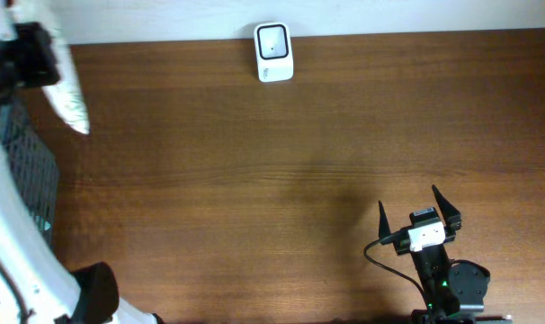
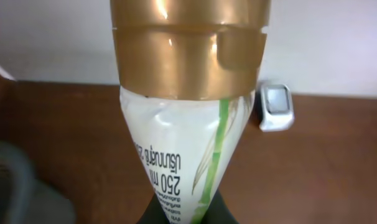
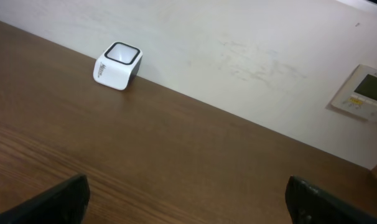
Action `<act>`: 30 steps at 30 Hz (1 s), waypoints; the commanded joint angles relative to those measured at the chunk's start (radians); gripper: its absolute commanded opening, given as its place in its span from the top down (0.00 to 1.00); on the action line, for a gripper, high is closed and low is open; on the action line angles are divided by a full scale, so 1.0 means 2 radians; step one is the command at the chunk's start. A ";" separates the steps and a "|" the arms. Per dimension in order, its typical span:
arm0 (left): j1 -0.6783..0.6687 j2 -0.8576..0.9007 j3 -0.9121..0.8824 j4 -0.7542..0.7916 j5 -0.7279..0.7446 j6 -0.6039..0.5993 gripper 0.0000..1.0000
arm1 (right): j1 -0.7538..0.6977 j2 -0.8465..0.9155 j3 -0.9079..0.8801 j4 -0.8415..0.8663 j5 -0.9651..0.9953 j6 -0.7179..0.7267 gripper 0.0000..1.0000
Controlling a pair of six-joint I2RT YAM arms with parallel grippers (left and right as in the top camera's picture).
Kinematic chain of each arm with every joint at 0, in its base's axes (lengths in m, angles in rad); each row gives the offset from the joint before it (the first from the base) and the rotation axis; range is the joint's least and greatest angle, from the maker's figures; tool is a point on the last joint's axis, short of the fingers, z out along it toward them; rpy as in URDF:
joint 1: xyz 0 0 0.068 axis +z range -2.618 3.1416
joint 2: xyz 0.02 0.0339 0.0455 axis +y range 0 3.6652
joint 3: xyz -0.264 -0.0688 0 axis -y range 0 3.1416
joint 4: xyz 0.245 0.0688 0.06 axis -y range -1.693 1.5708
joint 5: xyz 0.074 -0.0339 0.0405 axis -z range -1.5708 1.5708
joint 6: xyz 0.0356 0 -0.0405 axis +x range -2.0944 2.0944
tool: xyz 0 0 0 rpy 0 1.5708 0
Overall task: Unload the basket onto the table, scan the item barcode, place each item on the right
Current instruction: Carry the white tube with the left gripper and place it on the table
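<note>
The item is a white tube (image 2: 179,146) with a gold cap (image 2: 188,50), green bamboo art and "250 ml" print. No barcode shows on the side I see. My left gripper (image 2: 187,214) is shut on its flat crimped end, cap pointing away. From overhead the tube (image 1: 67,94) hangs at the far left under the left gripper (image 1: 31,56). The white scanner (image 1: 273,52) stands at the table's back edge, also seen as the scanner (image 2: 275,107) and the scanner (image 3: 117,65). My right gripper (image 1: 418,209) is open and holds nothing, near the front right; right gripper (image 3: 188,205).
A dark mesh basket (image 1: 25,162) sits at the left edge below the tube. A wall panel (image 3: 363,93) hangs behind the table on the right. The brown wooden table (image 1: 281,198) lies between the two arms.
</note>
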 commanded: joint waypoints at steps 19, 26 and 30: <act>-0.311 0.221 0.004 -0.064 0.004 -0.020 1.00 | -0.003 -0.003 -0.004 0.001 0.001 0.002 0.01; -0.381 0.316 0.004 0.014 0.005 -0.139 1.00 | -0.003 -0.003 -0.004 0.001 0.001 0.002 0.01; -0.436 0.374 0.004 0.023 0.004 -0.275 1.00 | -0.003 -0.003 -0.004 0.001 0.001 0.002 0.01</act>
